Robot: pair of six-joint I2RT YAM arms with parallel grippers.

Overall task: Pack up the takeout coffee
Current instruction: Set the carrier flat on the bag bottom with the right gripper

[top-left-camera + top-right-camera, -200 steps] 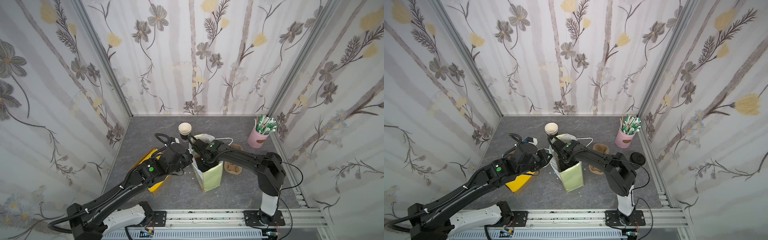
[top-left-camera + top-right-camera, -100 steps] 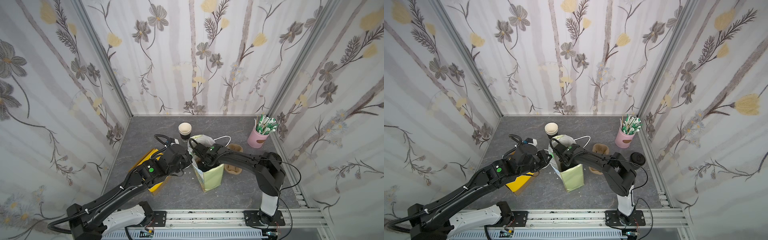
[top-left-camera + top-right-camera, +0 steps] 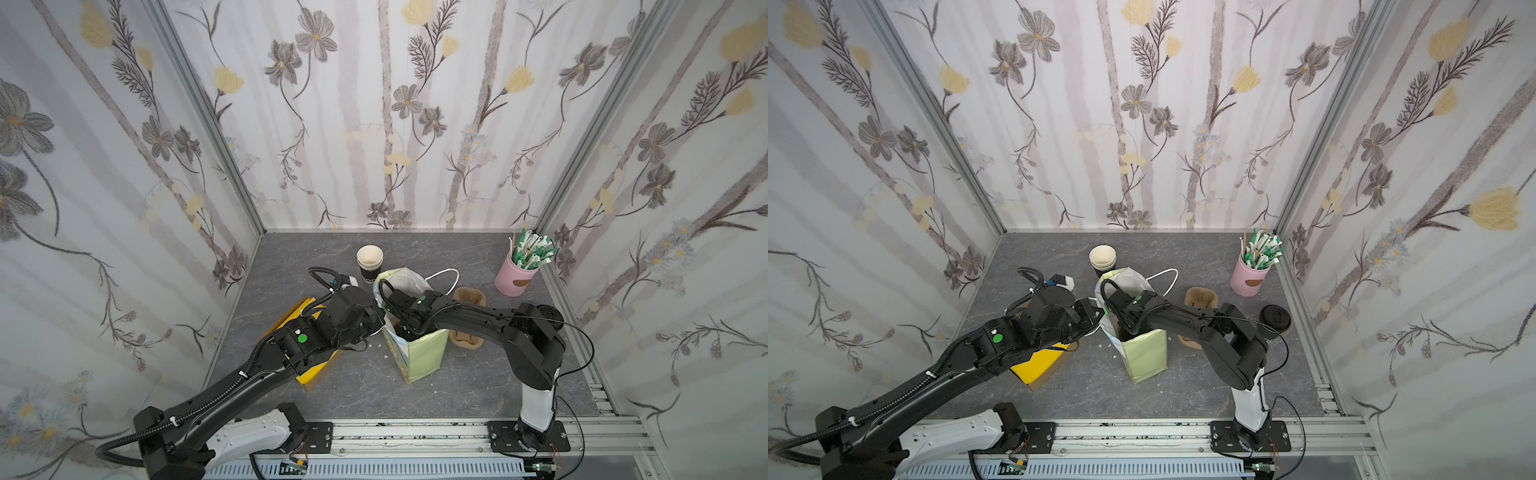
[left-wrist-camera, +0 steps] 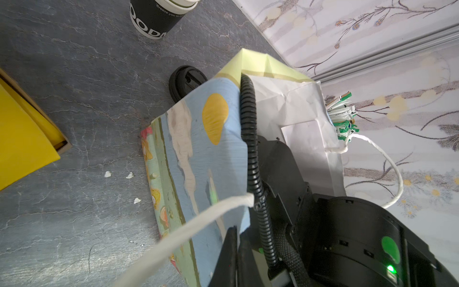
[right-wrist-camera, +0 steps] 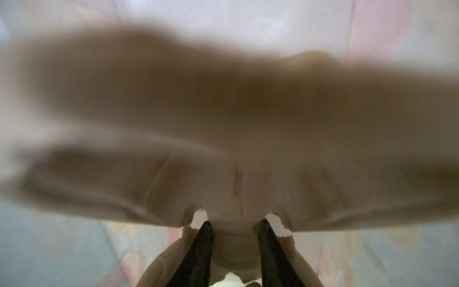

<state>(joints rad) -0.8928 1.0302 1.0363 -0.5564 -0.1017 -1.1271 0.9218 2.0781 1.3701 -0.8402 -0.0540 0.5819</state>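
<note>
Four views, and the top right one shows you the lidded black paper coffee cup. It is on the table to the right of the pale-green paper bag [image 3: 422, 353], well away from the right fingers [image 5: 198, 253], which narrowly pinch a brown pulp carrier [image 5: 223, 111] in the bag. The left fingers [image 3: 373, 319] are clamped flat on the bag's rim.

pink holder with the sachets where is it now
In both top views the pink holder stands in the table's far right corner, just beyond the brown cup carrier.
</note>
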